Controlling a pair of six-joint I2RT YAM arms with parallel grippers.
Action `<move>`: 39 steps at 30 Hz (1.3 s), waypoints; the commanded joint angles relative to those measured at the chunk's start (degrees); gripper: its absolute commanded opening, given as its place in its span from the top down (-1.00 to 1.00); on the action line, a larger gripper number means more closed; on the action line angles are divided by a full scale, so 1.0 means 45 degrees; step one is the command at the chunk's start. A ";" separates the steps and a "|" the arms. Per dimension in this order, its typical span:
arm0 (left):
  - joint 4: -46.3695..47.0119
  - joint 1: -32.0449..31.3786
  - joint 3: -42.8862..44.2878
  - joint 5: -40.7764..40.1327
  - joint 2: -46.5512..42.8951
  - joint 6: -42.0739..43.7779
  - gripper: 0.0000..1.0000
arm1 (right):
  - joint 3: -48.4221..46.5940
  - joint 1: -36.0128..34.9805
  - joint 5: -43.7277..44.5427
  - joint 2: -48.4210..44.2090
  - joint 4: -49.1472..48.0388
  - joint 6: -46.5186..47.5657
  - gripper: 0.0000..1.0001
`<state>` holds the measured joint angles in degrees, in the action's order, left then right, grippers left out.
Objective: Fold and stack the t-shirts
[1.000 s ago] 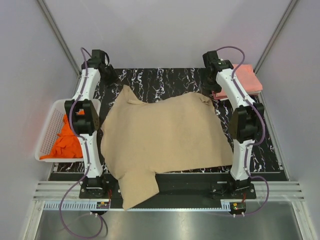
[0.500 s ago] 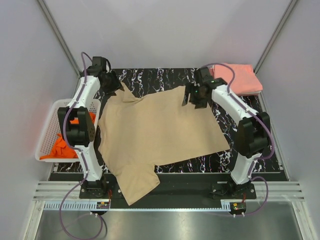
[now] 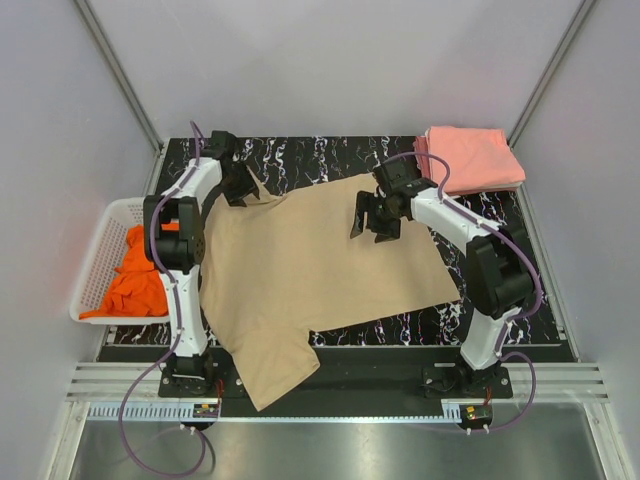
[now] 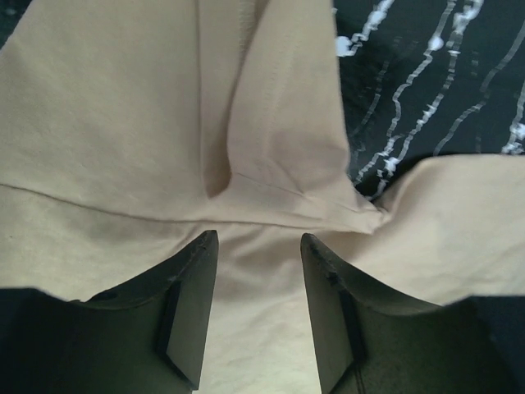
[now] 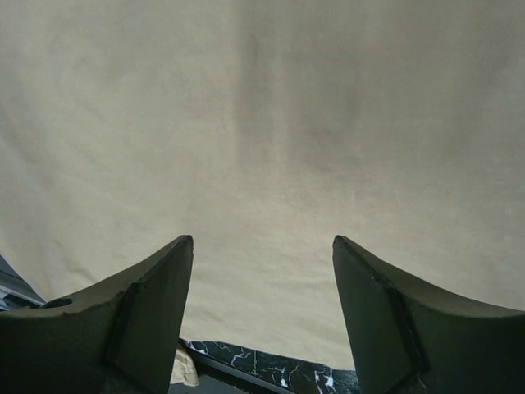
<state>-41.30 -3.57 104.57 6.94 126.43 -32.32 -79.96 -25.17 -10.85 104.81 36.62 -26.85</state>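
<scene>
The soft tan cloth t-shirt lies spread flat under both claws, ready for folding. The left claw is open over a bunched sleeve seam, holding nothing. The right claw gapes wide too (only cloth below it). A moment ago it was nearer the folded salmon-pink cloth stack; now it sits further in over the shirt.
</scene>
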 commanded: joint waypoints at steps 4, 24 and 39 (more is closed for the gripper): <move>0.0506 -0.0006 0.1192 -0.0741 0.0691 -0.0319 -0.07 | 0.0523 0.0007 -0.0088 -0.1065 -0.0501 0.0322 -0.51; 0.0661 -0.0513 0.5832 -0.0703 0.2898 -0.0690 1.00 | 0.1910 0.0027 0.0380 -0.1222 -0.0521 0.0850 -0.49; 0.1989 -0.1316 0.2106 -0.1362 -0.0315 0.0933 -0.75 | 0.1618 0.0027 0.0322 -0.1067 -0.0501 0.0752 -0.50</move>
<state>-33.71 -11.38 122.10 6.11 135.57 -29.39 -70.81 -25.17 -9.98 101.10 35.33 -23.81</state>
